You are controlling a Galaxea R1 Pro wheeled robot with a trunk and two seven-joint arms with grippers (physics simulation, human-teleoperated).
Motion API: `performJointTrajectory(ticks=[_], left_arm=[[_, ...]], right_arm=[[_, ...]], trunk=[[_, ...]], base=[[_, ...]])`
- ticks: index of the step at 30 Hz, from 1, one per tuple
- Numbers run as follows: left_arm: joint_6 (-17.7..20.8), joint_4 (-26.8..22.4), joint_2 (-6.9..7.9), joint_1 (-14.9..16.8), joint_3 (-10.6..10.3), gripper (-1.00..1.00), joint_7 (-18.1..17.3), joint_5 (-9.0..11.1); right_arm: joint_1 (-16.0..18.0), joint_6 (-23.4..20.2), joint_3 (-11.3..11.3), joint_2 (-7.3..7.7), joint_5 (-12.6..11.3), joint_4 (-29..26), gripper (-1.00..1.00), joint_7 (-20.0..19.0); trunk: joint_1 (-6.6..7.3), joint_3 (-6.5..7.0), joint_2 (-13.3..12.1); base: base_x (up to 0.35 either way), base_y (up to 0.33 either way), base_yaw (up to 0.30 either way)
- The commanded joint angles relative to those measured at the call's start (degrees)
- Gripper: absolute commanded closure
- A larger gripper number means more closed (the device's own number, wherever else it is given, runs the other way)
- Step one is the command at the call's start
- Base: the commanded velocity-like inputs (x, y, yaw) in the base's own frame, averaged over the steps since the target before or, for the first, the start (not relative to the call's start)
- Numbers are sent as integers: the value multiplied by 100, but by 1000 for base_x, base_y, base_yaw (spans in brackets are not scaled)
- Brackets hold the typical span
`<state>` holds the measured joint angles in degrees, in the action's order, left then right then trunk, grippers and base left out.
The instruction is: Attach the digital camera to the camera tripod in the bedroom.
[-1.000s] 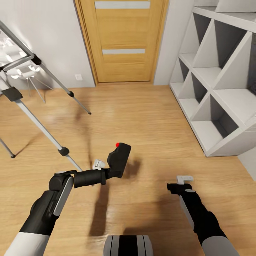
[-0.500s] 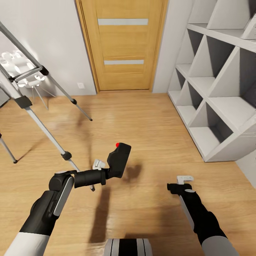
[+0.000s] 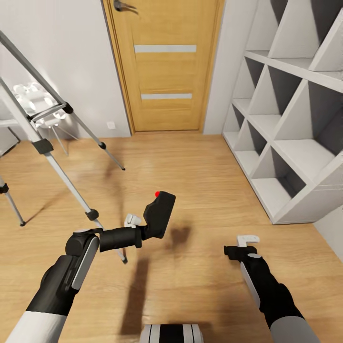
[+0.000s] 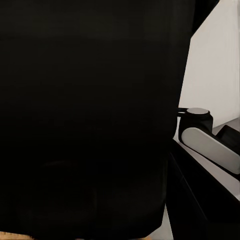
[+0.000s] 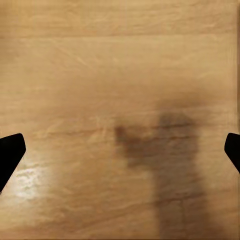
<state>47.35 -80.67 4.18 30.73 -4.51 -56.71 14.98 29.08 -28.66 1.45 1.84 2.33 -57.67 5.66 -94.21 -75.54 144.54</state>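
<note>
In the head view my left gripper (image 3: 143, 227) is shut on the digital camera (image 3: 159, 214), a chunky black body with a red dot on its upper corner, held above the wood floor. Its black bulk (image 4: 90, 115) blocks most of the left wrist view. The camera tripod (image 3: 47, 147) stands at the left, its silver legs with black joints spreading down to the floor; its head is out of view. My right gripper (image 3: 247, 242) hangs low at the right and stands open; its dark fingertips (image 5: 10, 152) show at the edges of the right wrist view over bare floor.
An oak door (image 3: 164, 66) with frosted strips stands straight ahead in the grey wall. White cube shelves (image 3: 290, 124) line the right side. A small white spiky lamp (image 3: 35, 102) sits behind the tripod legs. Light wood floor (image 3: 200, 162) lies between.
The head view has tilted up: door, shelves and tripod sit lower in the picture and the door handle now shows. Both arms and the held camera keep their places.
</note>
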Motion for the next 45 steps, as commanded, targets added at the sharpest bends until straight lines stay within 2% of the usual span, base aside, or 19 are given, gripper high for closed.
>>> performJointTrajectory(ticks=[1, 45], left_arm=[[20, -1, 4, 3, -6, 100, -5, 15], [20, -1, -5, 4, -23, 100, 63, -3]], right_arm=[[1, -34, -2, 0, 23, -8, -100, 7], [3, -28, -2, 0, 22, -8, -100, 28]], trunk=[[3, 19, 0], [117, 994, -59]], base=[[0, 0, 0], [0, 0, 0]])
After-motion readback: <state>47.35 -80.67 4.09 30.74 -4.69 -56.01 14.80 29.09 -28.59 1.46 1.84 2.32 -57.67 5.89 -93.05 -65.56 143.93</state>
